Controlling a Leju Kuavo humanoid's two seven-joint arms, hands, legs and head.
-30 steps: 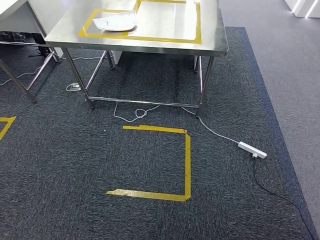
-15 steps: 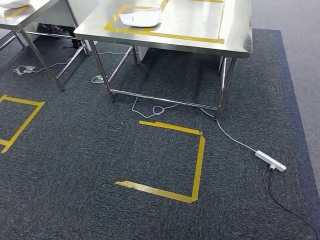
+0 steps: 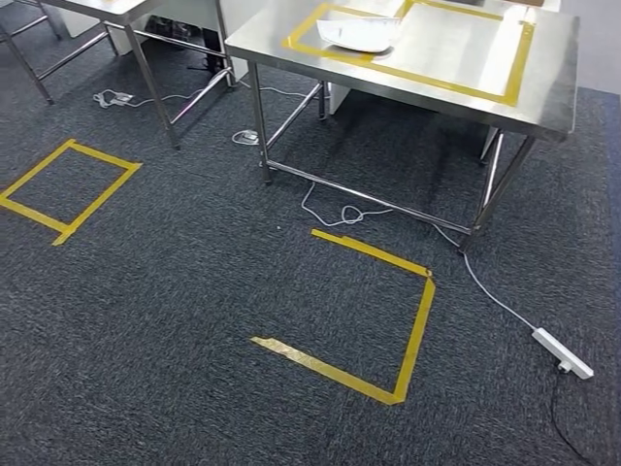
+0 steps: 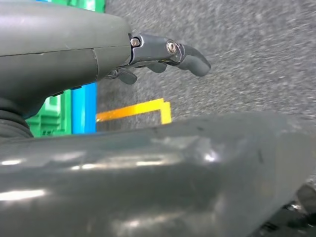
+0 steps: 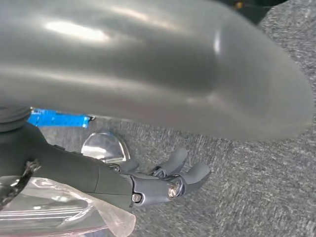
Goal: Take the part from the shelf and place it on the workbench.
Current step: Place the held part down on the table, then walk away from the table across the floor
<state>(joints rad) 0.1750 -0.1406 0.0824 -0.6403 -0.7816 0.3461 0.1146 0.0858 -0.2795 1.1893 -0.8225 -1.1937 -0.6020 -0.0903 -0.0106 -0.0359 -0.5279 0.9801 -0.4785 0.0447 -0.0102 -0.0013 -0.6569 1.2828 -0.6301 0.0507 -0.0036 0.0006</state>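
A white, flat curved part (image 3: 359, 34) lies on the steel workbench (image 3: 454, 73), inside a yellow tape outline at the far end of the head view. My left hand (image 4: 164, 54) hangs over grey carpet, fingers stretched out and holding nothing. My right hand (image 5: 164, 180) also hangs over the carpet, its fingers slightly apart and empty.
A yellow tape square (image 3: 366, 320) marks the carpet before the workbench, another (image 3: 70, 189) lies to the left. A white power strip (image 3: 563, 353) and cable (image 3: 344, 214) trail on the floor. A second steel table (image 3: 139, 8) stands far left. Blue and green crates (image 4: 84, 113) stand beyond my left hand.
The whole head view has swung: workbench, tape square and power strip slid to the right and a second tape square came in at the left. The camera turned; the things stayed put.
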